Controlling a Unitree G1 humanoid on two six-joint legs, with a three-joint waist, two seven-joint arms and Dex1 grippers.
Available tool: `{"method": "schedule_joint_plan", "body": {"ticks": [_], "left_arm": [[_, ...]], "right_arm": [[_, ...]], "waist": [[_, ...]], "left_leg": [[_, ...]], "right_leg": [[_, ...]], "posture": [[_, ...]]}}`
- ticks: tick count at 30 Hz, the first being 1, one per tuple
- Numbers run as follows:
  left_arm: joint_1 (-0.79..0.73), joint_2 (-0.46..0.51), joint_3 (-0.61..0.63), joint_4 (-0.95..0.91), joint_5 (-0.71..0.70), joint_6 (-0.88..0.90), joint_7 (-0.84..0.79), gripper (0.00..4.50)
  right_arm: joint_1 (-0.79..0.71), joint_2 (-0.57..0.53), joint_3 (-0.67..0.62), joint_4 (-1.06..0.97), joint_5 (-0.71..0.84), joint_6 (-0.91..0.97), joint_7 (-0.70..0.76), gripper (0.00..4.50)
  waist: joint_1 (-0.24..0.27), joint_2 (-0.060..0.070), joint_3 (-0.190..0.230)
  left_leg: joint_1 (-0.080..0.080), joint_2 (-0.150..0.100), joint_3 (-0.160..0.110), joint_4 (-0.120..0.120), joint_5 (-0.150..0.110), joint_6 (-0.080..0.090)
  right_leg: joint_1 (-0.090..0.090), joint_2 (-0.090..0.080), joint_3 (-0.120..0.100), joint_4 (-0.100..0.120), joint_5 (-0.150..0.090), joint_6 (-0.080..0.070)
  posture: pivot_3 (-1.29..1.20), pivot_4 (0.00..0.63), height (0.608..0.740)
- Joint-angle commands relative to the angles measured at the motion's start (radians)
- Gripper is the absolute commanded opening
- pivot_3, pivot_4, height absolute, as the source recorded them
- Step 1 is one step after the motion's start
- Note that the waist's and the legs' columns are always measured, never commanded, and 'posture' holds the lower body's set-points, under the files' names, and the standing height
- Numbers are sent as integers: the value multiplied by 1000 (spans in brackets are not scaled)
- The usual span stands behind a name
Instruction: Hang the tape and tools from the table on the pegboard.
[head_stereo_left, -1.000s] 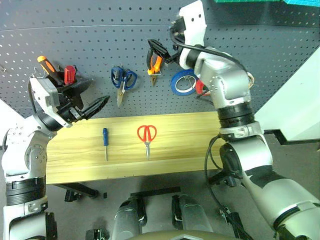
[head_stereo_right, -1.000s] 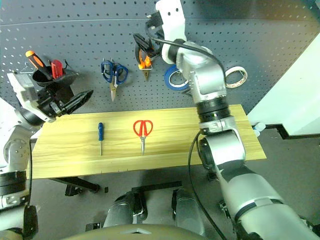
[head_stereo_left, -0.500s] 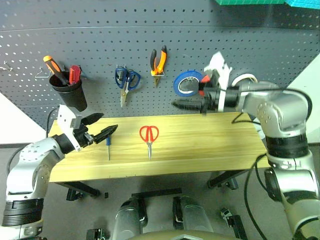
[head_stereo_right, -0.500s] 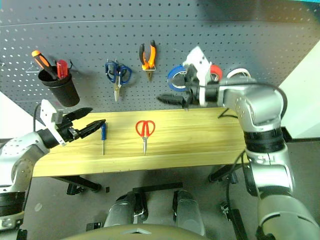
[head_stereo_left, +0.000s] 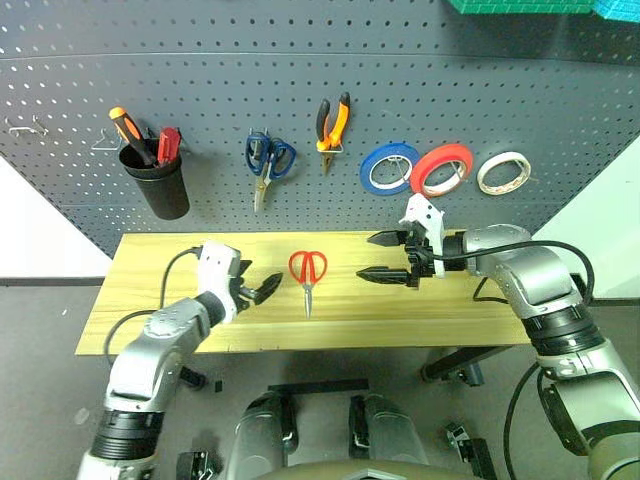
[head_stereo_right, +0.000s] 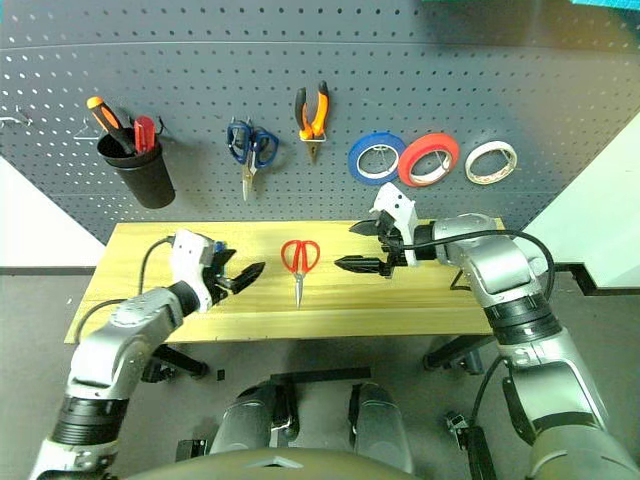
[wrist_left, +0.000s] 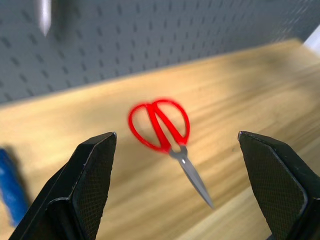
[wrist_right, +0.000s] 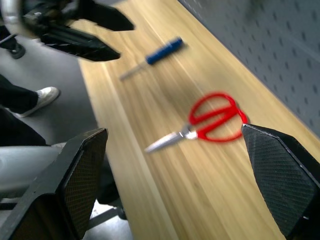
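Observation:
Red-handled scissors (head_stereo_left: 307, 270) lie flat on the light wooden table (head_stereo_left: 450, 310), blades toward its front edge. My left gripper (head_stereo_left: 268, 287) is open, low over the table just left of them. My right gripper (head_stereo_left: 378, 256) is open too, hovering to their right and pointing at them. The blue-handled screwdriver (wrist_right: 160, 52) lies on the table left of the scissors, by the left gripper. On the dark pegboard (head_stereo_left: 200, 90) hang the orange-and-black pliers (head_stereo_left: 333, 120) and the cream tape (head_stereo_left: 502, 172).
Also on the pegboard are a black cup (head_stereo_left: 165, 185) holding an orange-handled screwdriver, blue-handled scissors (head_stereo_left: 267, 162), a blue roll (head_stereo_left: 388, 167) and a red-orange roll (head_stereo_left: 441, 168). A person's white shoe (wrist_right: 40, 97) stands on the floor beside the table.
Both arms have dropped from the pegboard to the table. The right gripper left the hung pliers and came down right of the scissors. The left gripper swung right toward them. The camera tilted.

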Motion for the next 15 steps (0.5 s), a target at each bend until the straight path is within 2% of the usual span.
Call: {"method": "schedule_joint_plan", "body": {"ticks": [1,15], "left_arm": [[-83,-67,-12,16,59,76,126,4096],[-300,-355,3,290,158,240,372,4096]], "right_arm": [[-35,2,-8,45,-27,-65,28,4490],[-141,-10,2,300,-142,-212,113,4490]], "waist": [[0,2,22],[-8,2,143]], "left_leg": [[0,0,0,1,0,0],[-3,0,-2,8,1,4]], "right_leg": [[0,0,0,0,0,0],[3,-1,1,4,0,1]], "posture": [[-47,307,730],[-108,418,730]]}}
